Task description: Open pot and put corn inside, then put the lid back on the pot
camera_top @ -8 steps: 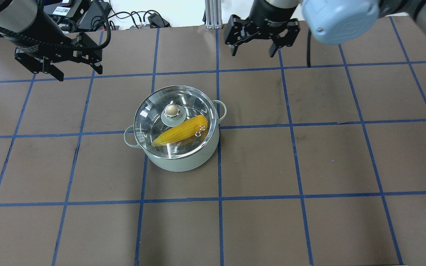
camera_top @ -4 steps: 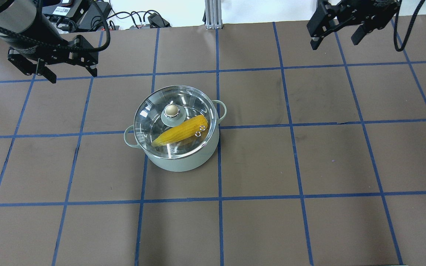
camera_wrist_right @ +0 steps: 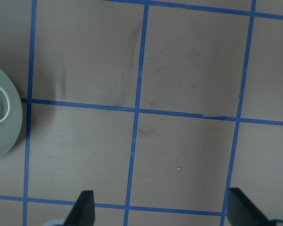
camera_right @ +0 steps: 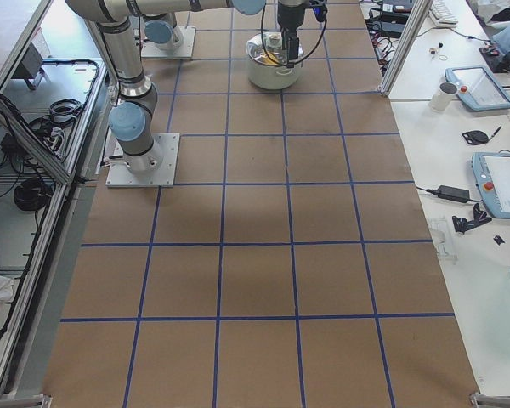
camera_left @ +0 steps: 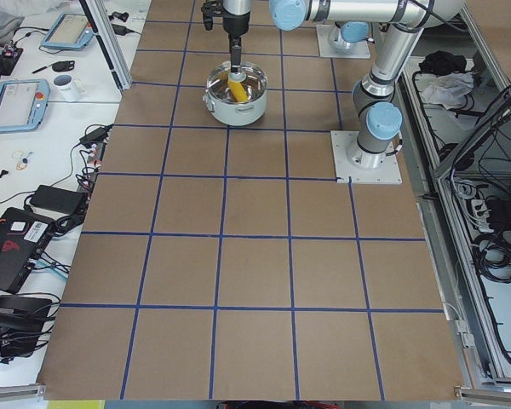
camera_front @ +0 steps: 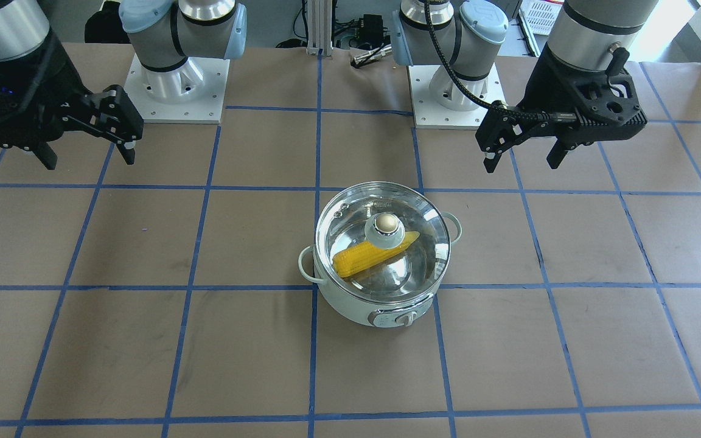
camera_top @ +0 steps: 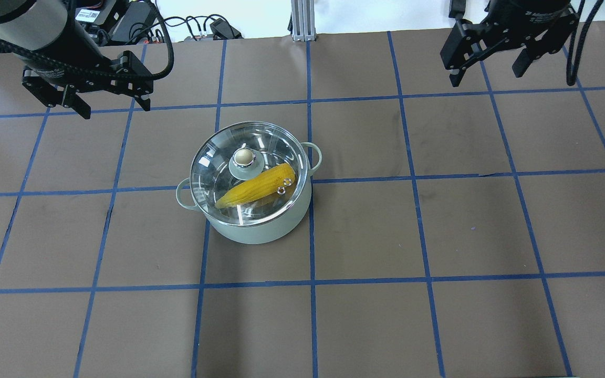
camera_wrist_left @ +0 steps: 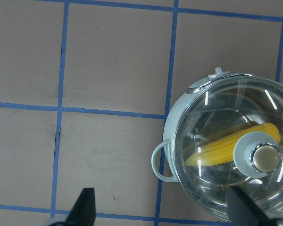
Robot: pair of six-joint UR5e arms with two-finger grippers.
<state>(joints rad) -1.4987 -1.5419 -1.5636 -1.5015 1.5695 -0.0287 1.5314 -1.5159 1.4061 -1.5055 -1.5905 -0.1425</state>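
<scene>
So the right pincer (camera_top: 486,76) has swung from top centre out to the upper right of the overhead frame, while the left pincer (camera_top: 116,107) barely budged, upper left. Both are spread apart and empty. The corn (camera_top: 255,191) sits in the pot (camera_top: 260,226) mid-desk (camera_top: 439,236) with the lid (camera_top: 243,158) seated on top. The job looks done, and the arms are just clearing off.

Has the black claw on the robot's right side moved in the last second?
Yes. The right black claw swung rightward, farther from the round pale mint pot.
</scene>
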